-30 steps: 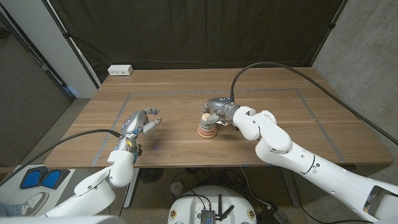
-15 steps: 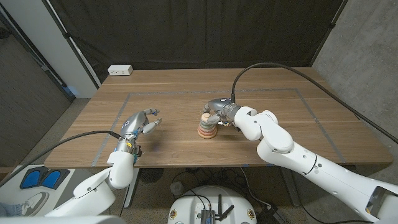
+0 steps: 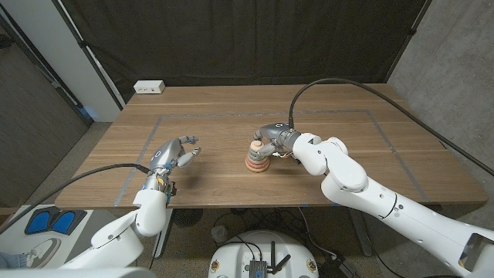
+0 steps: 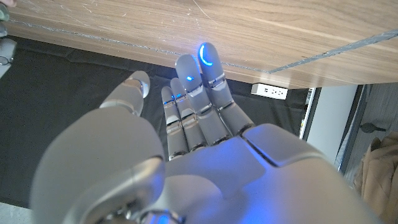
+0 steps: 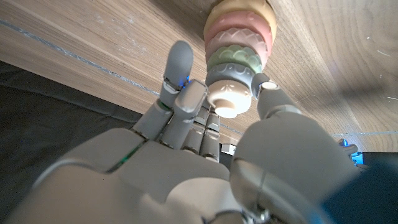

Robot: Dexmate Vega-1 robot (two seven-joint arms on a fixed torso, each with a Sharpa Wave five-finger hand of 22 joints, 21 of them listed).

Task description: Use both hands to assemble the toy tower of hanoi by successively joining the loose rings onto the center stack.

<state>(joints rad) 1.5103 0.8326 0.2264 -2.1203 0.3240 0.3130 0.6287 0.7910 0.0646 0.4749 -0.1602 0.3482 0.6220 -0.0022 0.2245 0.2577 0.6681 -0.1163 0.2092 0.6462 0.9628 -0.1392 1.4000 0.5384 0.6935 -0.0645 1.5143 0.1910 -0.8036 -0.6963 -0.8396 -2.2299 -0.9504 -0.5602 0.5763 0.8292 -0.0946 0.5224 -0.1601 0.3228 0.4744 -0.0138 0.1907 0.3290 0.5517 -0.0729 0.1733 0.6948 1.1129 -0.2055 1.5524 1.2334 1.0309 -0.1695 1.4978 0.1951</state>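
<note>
Head view: the ring stack (image 3: 256, 157) stands near the middle of the wooden table (image 3: 347, 147), pale rings piled on a center peg. The right arm comes in from the 5 o'clock corner, bends at the elbow and reaches toward 9 o'clock, so the right hand (image 3: 272, 140) sits against the stack's top from its 3 o'clock side. Its fingers curl around the uppermost part of the stack. The left arm rises from the 7 o'clock corner; the left hand (image 3: 174, 152) hovers well apart from the stack, at its 9 o'clock, fingers spread and pointing toward 2 o'clock, holding nothing. A white power strip (image 3: 149, 87) lies at the table's far edge, toward 11 o'clock.

Left wrist view: the left hand (image 4: 186, 149) shows its palm, fingers (image 4: 205, 68) extended and close together, thumb apart, nothing between them. The table edge (image 4: 261, 37) runs beyond the fingertips.

Right wrist view: the right hand (image 5: 205, 155) closes loosely about the stack (image 5: 239, 43); thumb (image 5: 273, 99) and fingers (image 5: 180, 81) flank the cream cap (image 5: 228, 96) at the stack's tip, the thumb tip touching it. Grey, green, pink and yellow rings follow toward the table.
</note>
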